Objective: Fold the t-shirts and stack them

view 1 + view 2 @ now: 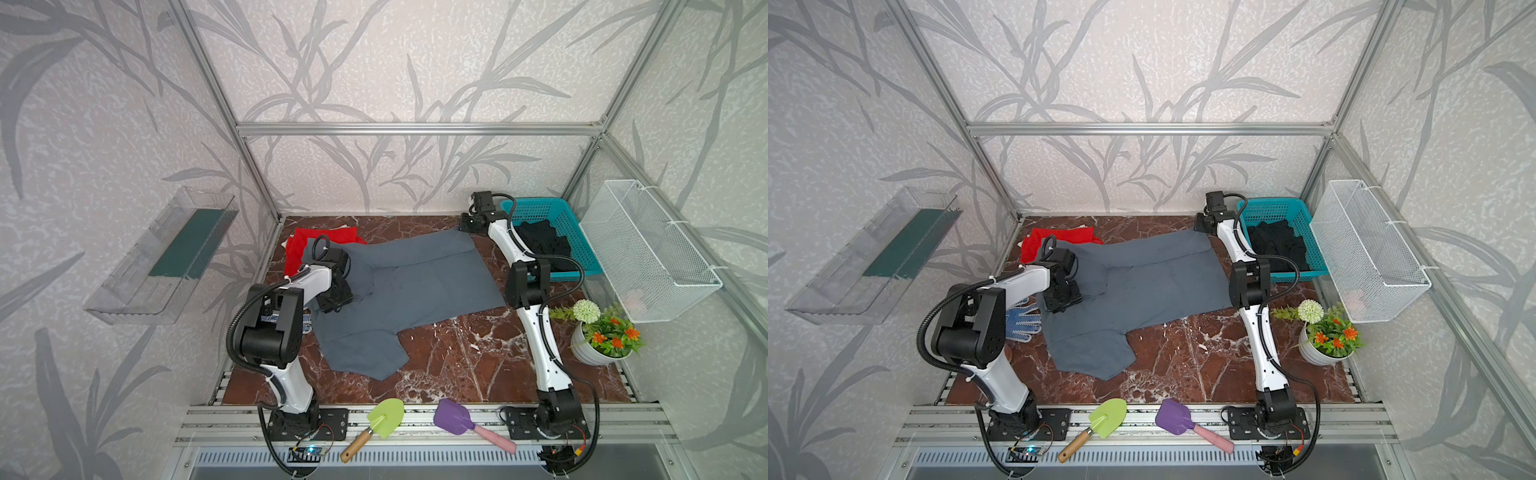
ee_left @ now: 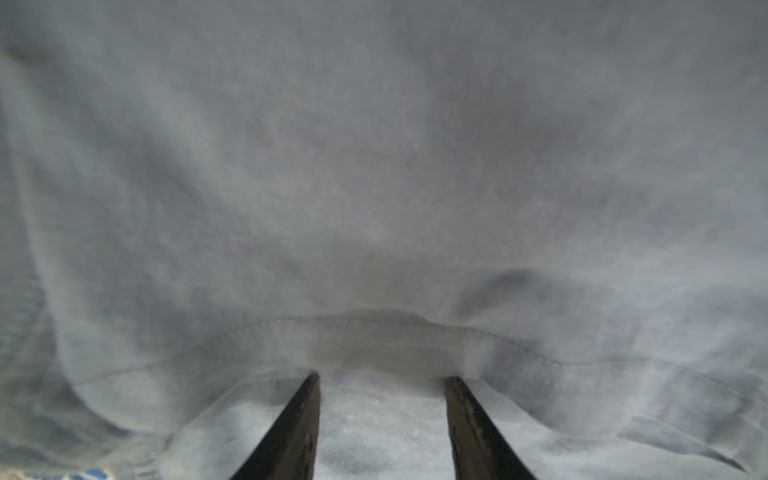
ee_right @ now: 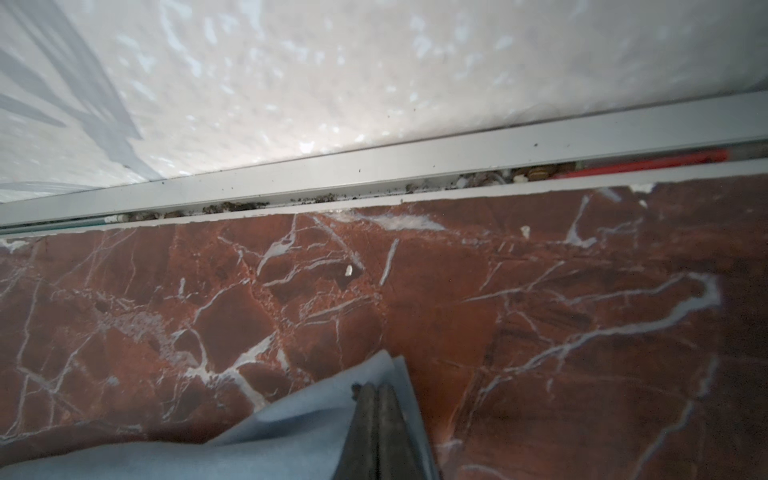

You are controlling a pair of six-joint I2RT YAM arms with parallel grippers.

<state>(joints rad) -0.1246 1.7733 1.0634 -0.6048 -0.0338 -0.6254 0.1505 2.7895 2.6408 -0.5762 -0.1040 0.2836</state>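
The slate grey-blue t-shirt [image 1: 415, 286] [image 1: 1142, 282] lies spread across the marble table [image 1: 457, 357]. My left gripper [image 1: 332, 299] [image 1: 1059, 299] rests on its left part. In the left wrist view the gripper [image 2: 380, 376] has its jaws apart with flat grey cloth [image 2: 374, 166] between them, and the tips are at a stitched hem. My right gripper [image 1: 465, 226] [image 3: 378, 386] is shut on the shirt's far right corner [image 3: 291, 436] near the back wall. The red t-shirt [image 1: 299, 245] lies at the back left, partly under the grey one. The black t-shirt [image 1: 544, 245] sits in the teal basket [image 1: 532, 203].
A dotted work glove [image 1: 1021, 320] lies by the left arm. A flower pot [image 1: 590, 345] stands at the right, with a white wire basket [image 1: 648, 249] on the wall above it. A green trowel [image 1: 384, 419] and a purple one [image 1: 453, 417] lie on the front rail.
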